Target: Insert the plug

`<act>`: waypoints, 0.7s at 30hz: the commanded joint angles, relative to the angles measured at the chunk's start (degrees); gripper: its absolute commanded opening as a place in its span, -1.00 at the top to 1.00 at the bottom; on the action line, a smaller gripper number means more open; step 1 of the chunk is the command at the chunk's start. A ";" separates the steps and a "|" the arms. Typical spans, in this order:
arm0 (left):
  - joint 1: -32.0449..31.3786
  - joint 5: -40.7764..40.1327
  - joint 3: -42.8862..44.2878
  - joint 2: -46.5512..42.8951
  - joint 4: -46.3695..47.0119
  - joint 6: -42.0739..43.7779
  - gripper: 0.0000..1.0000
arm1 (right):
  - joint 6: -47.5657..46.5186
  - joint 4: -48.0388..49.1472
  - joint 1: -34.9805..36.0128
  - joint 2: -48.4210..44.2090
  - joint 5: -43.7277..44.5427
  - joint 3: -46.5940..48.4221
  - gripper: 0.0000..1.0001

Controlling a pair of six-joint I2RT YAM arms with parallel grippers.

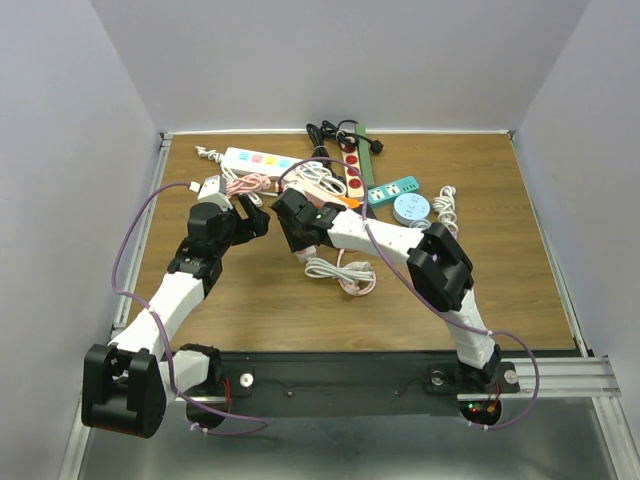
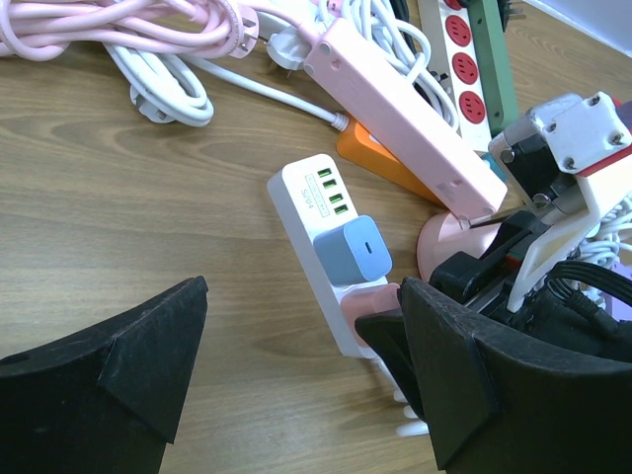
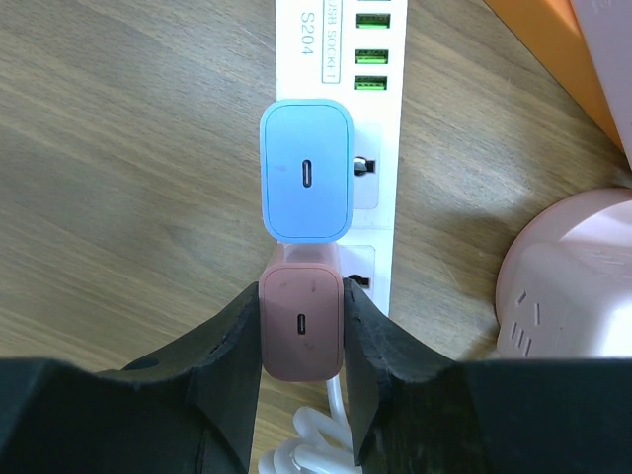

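A white power strip (image 3: 380,128) with green USB ports lies on the wooden table. A blue charger (image 3: 306,183) is plugged into it. My right gripper (image 3: 301,301) is shut on a pink charger plug (image 3: 301,331), held against the strip's socket just below the blue charger. How deep its prongs sit is hidden. In the left wrist view the strip (image 2: 311,197), blue charger (image 2: 357,247) and pink plug (image 2: 380,301) lie between my fingers. My left gripper (image 2: 301,296) is open and empty, hovering beside the strip. In the top view only the right (image 1: 290,215) gripper is over the strip; the left is apart, to its left.
A pink power strip (image 2: 395,99) and an orange block (image 2: 380,163) lie close behind, and a round pink socket (image 3: 573,276) to the right of the white strip. White (image 2: 158,89) and pink (image 2: 118,25) cables lie further back. Another cable coil (image 1: 340,272) lies in front, and more strips (image 1: 258,160) at the back.
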 commanded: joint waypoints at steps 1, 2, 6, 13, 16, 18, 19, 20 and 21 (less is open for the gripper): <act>0.41 0.42 0.11 -0.98 2.12 0.32 -0.80 | 0.53 -9.30 -0.19 6.78 -3.05 -2.51 0.83; 0.41 0.42 0.11 -0.98 2.20 0.23 -0.80 | 0.26 -9.30 -0.19 6.43 -2.88 -1.72 0.62; 0.41 0.33 0.19 -0.90 2.03 0.41 -0.80 | 0.08 -9.30 -0.19 4.58 -2.44 0.39 0.06; 0.41 0.86 0.46 -0.98 2.20 0.49 -0.81 | -0.27 -9.30 -0.19 1.33 -0.33 4.52 -0.38; 0.41 0.69 0.55 -1.25 2.03 0.50 -0.80 | -0.27 -9.21 -0.19 -1.92 -0.33 5.05 -0.43; 0.41 0.42 0.55 -1.25 1.94 0.67 -0.80 | -0.44 -9.21 -0.19 -4.37 -0.59 5.49 -0.47; 0.41 0.33 0.72 -1.25 1.85 0.67 -0.80 | -0.97 -9.04 -0.19 -5.26 -0.59 5.49 -0.49; 0.41 -0.02 0.81 -1.16 1.68 0.67 -0.81 | -1.14 -8.95 -0.19 -6.05 -0.42 5.49 -0.52; 0.41 -0.11 0.81 -1.16 1.50 0.58 -0.80 | -1.41 -8.77 -0.19 -7.01 0.02 5.41 -0.56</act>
